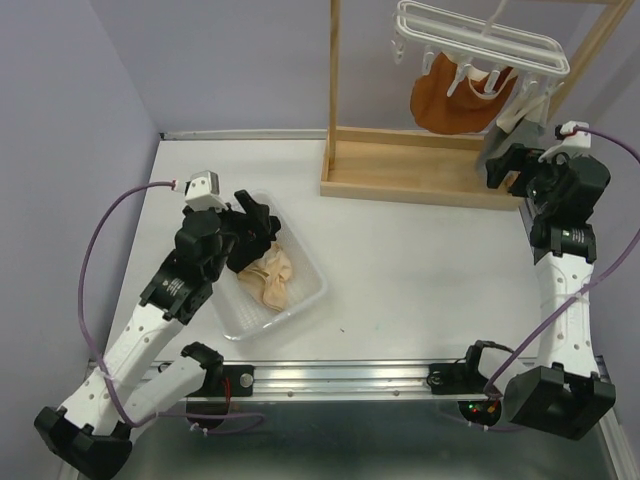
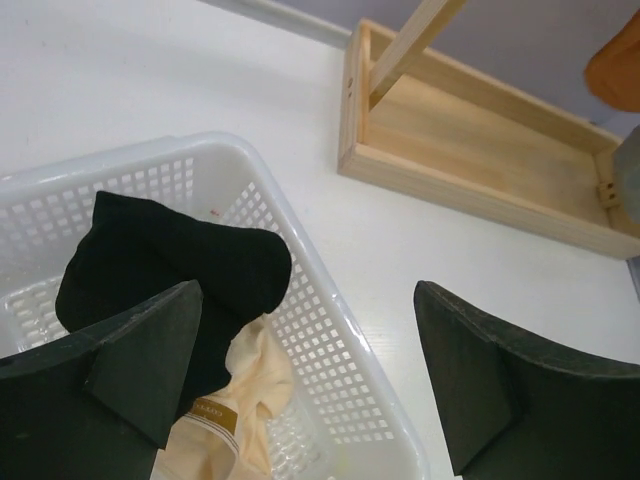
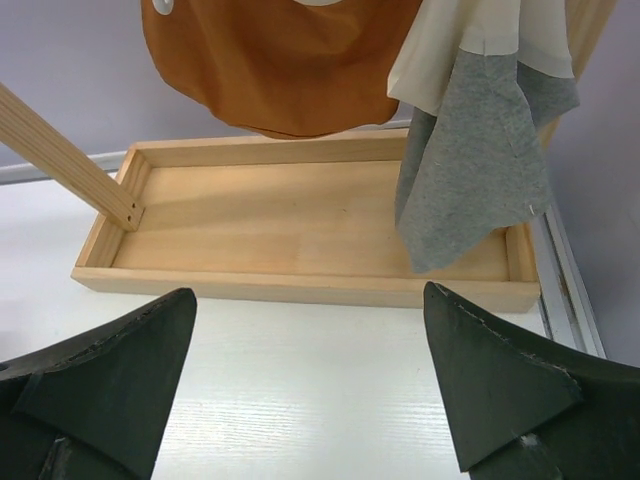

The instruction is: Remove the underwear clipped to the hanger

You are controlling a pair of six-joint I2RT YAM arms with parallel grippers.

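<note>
the left gripper point(image 2: 305, 300) fills the foreground of its own wrist view, its two dark fingers point(image 2: 140, 360) spread wide and grasping nothing, poised over a white plastic basket point(image 2: 250, 160) on the left half of the table point(image 1: 420, 280), closer to the near edge than the far one. inside the basket lies the black garment point(image 2: 170, 260), crumpled against the far wall and partly hidden behind the left finger, with the cream-beige garment point(image 2: 250, 390) bunched beside and beneath it; from overhead the cream-beige piece point(image 1: 272, 278) sits mid-basket, just in front of the arm's wrist.

across the table, the right gripper point(image 3: 310, 295) is likewise released, jaws parted and empty, raised near the right edge close to the far-right corner and facing the wooden stand point(image 3: 300, 220), whose tray-like base rests along the far edge, right of centre. from the stand's top hangs the hanger point(image 1: 480, 35), a white plastic frame with dangling pegs. two pieces of underwear are clipped to it: the rust-orange garment point(image 3: 280, 60) draped over the middle of the tray, and the grey garment point(image 3: 475, 160) hanging at the tray's right end, its lower corner dipping toward the wooden floor. whether the grey cloth touches the wood cannot be told.
</note>
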